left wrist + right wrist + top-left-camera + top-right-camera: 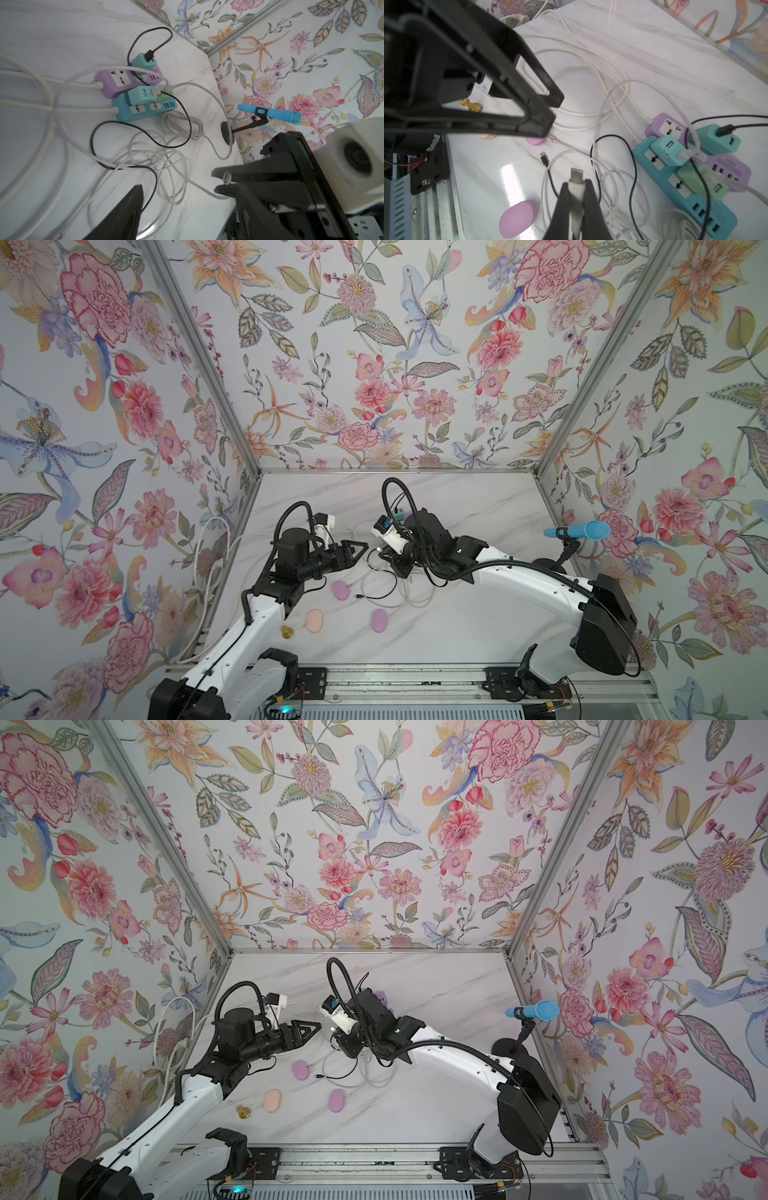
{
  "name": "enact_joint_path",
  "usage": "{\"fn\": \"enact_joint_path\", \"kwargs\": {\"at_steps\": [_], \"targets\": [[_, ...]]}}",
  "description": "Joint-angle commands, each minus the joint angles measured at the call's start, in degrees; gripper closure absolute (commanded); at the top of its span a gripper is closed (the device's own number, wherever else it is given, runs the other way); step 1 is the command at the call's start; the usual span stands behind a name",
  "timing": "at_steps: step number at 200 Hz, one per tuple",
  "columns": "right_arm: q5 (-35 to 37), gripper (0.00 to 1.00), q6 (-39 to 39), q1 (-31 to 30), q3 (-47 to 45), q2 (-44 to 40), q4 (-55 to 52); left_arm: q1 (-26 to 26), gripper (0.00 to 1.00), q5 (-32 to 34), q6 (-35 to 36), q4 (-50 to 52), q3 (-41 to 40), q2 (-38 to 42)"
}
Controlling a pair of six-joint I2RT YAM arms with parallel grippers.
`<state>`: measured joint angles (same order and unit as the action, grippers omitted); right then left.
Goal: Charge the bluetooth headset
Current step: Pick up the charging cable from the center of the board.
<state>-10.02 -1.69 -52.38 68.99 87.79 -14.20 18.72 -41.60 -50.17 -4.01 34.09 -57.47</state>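
The right gripper (576,185) is pressed together on the plug (576,174) of a white cable, with the metal tip poking out past its fingers. The left gripper (553,110) stands spread and empty close by, its tips turned toward the plug. Three oval earbud cases lie on the worktop (478,614), none touching the plug. One purple case (340,590) is near the left gripper, beside a loose black cable end (357,596). A second purple case (379,620) and a peach case (314,620) lie nearer the front edge. A purple power strip (662,124) and a blue power strip (652,166) sit touching amid tangled cables.
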Motion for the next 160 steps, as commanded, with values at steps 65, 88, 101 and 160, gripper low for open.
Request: {"fn": "enact_joint_path", "kwargs": {"at_steps": [65, 88, 101, 160], "targets": [[-3.86, 1.00, 7.40, 0.88, -0.70, -3.31, 2.47, 3.69, 0.39, -1.80, -6.57, -16.36, 1.83, -4.11], [-3.87, 1.00, 7.83, 0.96, -1.43, -3.95, 3.25, 4.30, 0.44, -2.08, -7.51, -18.31, 1.60, -5.16], [-3.78, 1.00, 8.02, 0.92, -1.71, -4.16, 3.63, 4.51, 0.42, -1.85, -7.55, -18.78, 1.45, -5.67], [-3.60, 1.00, 8.18, 0.92, -2.13, -4.41, 3.75, 5.83, 0.67, -2.82, -9.57, -22.82, 2.02, -8.17]]}}
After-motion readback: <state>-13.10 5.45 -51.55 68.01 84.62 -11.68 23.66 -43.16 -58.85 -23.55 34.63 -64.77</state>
